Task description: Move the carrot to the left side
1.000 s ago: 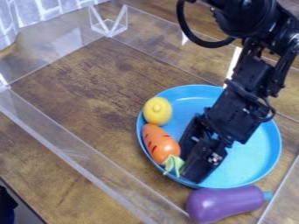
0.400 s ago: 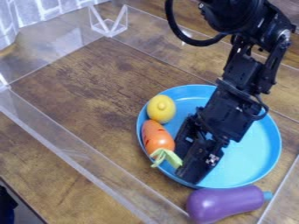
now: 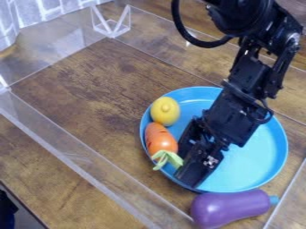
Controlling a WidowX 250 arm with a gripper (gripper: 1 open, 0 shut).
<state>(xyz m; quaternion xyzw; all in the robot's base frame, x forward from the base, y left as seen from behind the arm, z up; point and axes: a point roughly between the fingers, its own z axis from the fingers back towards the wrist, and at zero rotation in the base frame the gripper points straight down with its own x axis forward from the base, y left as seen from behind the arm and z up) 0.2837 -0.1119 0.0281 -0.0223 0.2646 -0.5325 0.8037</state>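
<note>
Carrot [image 3: 162, 142]: orange toy w/ dark ridge lines, yellow-green leafy top [image 3: 167, 160]. Lies on blue plate [image 3: 266, 148], at plate's left edge, leafy end toward plate's near rim. Not gripped.

Lemon [image 3: 166, 110]: round, yellow, on same plate near its far-left rim, just beside carrot's orange tip.

Eggplant [image 3: 231, 208]: purple, lies off plate on wooden table [image 3: 84, 89], near table's front-right corner, close to plate's near rim.

Gripper [image 3: 194, 161]: black, angled down over plate's near-left part, just right of carrot's leafy end. Jaws stand apart, wide; nothing between them. Whether a fingertip touches the leaves: cannot tell.

Arm [image 3: 251, 54]: black, comes in from table's far-right corner, w/ cable loop near top.

Clear acrylic walls [image 3: 54, 134]: run along table's left and front edges; low, see-through. Another clear piece [image 3: 110, 18] stands at table's far edge.

Plate sits toward table's right-front area; table's left side is bare wood.
</note>
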